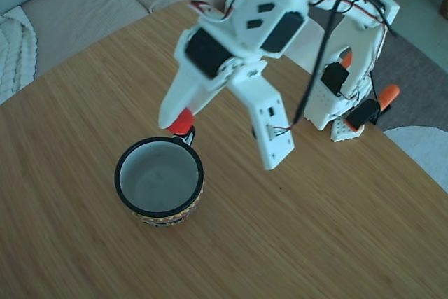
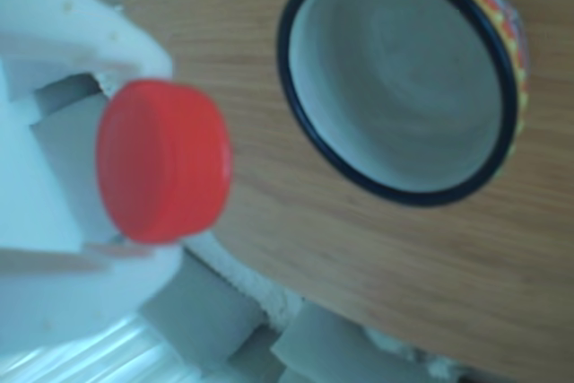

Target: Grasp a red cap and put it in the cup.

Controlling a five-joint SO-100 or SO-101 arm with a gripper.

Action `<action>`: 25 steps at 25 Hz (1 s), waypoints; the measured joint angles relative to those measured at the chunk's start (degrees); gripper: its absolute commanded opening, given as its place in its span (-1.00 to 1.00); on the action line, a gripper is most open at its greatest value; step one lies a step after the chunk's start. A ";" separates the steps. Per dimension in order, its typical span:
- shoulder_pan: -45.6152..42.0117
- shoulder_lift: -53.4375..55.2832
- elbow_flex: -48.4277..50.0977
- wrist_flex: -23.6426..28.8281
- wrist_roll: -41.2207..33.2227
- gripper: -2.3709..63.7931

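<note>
My gripper (image 1: 178, 124) is shut on the red cap (image 1: 181, 121), a small bright red disc pinched at the tips of the white fingers. In the fixed view the cap hangs just past the upper right rim of the cup (image 1: 118, 176), over its black handle (image 1: 189, 135). The cup has a black rim, a pale inside that looks empty and a patterned band. In the other view the red cap (image 2: 161, 161) sits edge-on between my white fingers (image 2: 81, 42) at the left, and the cup (image 2: 516, 87) lies open at the upper right, apart from the cap.
The wooden table (image 1: 315, 243) carries the arm's white base (image 1: 329, 106), held by orange clamps (image 1: 385, 96) at the back right edge. A beige sofa (image 1: 77, 5) lies behind the table at the left, and a grey rug (image 1: 420, 68) beyond the right edge.
</note>
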State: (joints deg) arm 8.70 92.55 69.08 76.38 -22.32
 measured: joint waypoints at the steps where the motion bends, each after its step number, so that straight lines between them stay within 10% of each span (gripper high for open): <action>1: 0.09 -1.67 -0.70 -0.35 0.00 -0.53; 25: -2.55 -30.06 -19.25 -0.70 0.00 -0.53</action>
State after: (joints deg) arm 6.15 62.49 49.83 75.67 -22.32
